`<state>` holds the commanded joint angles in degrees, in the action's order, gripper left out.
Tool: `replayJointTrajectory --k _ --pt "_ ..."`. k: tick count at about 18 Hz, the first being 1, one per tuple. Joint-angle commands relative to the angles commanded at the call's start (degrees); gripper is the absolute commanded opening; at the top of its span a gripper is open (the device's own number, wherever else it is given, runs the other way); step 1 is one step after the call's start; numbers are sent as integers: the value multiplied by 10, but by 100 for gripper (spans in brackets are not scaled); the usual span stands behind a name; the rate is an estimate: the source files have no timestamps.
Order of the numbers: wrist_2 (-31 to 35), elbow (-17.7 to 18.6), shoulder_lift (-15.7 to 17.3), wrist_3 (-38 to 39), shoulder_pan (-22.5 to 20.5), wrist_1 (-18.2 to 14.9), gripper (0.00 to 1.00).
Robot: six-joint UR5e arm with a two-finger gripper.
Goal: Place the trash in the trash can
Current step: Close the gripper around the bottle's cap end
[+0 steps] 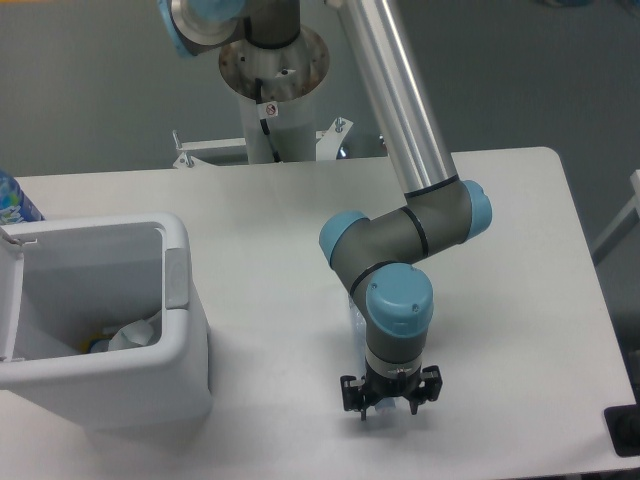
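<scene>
Currently, the black two-finger gripper points straight down at the white table, near its front edge. The grey arm with light-blue joint caps stands directly above the gripper and hides most of what lies beneath. The jaws are apart, not closed on anything.

The crushed clear plastic bottle shows only as a narrow strip at the left side of the wrist joint and a near end between the gripper's fingers; its remaining length is hidden behind the arm.

The large white boxy plastic trash can stands at the left of the table, well apart from the gripper, with its opening facing up. A crumpled white wrapper lies inside it, at the bottom.

A bright blue bottle is partly visible at the left edge, behind the can.
</scene>
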<state>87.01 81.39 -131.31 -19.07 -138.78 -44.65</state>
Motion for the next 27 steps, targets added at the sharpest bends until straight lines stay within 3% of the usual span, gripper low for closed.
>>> replayJointTrajectory --k 5,19,27 --pt "3 0 1 0 1 -1 35" --pt "-9 -15 14 10 -7 4 32" --pt "-105 -15 57 11 -37 5 31"
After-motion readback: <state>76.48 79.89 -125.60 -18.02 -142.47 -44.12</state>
